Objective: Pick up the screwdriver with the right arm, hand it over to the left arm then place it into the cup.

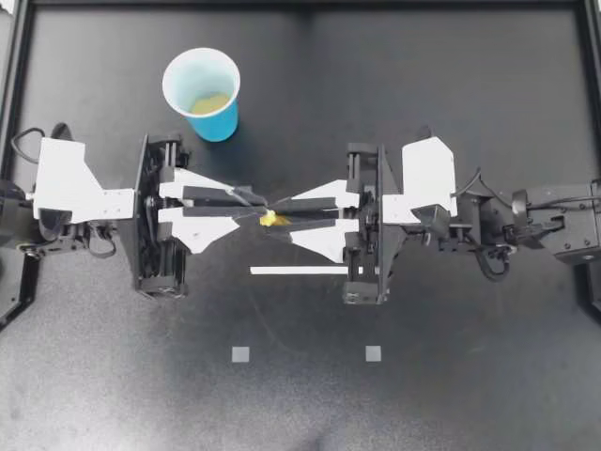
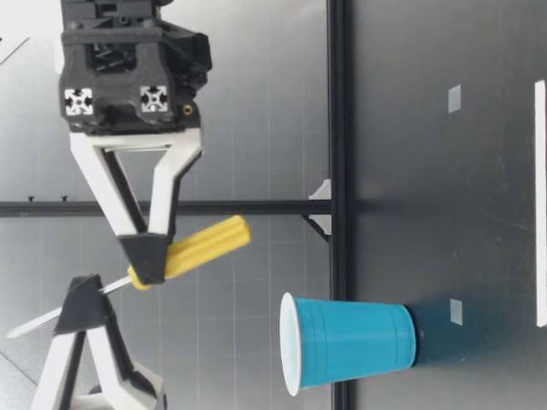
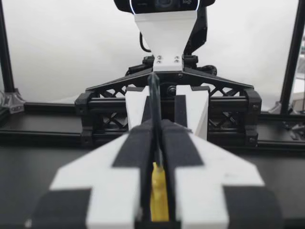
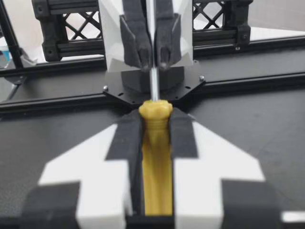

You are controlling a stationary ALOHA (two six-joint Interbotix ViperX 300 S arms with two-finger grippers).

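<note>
My left gripper (image 1: 252, 206) and my right gripper (image 1: 287, 215) meet tip to tip over the middle of the table (image 1: 451, 113), with the screwdriver (image 1: 273, 219) between them. In the right wrist view the right fingers are clamped on the yellow handle. The left fingers stand close together on the metal shaft and appear to pinch it, though the contact is hard to make out. The low view shows the screwdriver held clear above the table and tilted, with the shaft end higher than the handle. The blue cup (image 1: 218, 120) stands upright above and slightly left of the screwdriver in the top view, apart from both grippers. A white strip (image 1: 300, 271) lies on the table, near the right gripper.
</note>
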